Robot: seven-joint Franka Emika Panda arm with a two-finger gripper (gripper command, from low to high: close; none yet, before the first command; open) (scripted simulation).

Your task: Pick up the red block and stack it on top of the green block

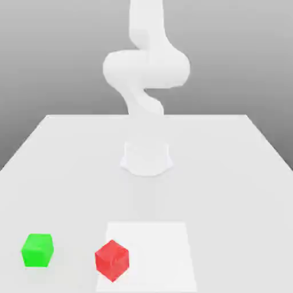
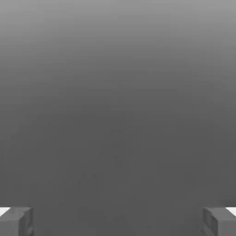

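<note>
A red block (image 1: 111,260) sits near the table's front edge, turned corner-on, partly over a paler square patch (image 1: 154,252). A green block (image 1: 38,249) rests on the table toward the exterior view's left of the red one, a small gap apart. My gripper (image 2: 118,222) shows only in the hand view, open, with its two grey fingertips (image 2: 16,221) far apart and nothing between them. That view holds only plain grey background, no block. In the exterior view the arm (image 1: 146,68) rises out of the frame and the hand is out of view.
The arm's round base (image 1: 146,157) stands mid-table behind the blocks. The white table (image 1: 229,171) stretches wide to both sides, with its far edge behind the base.
</note>
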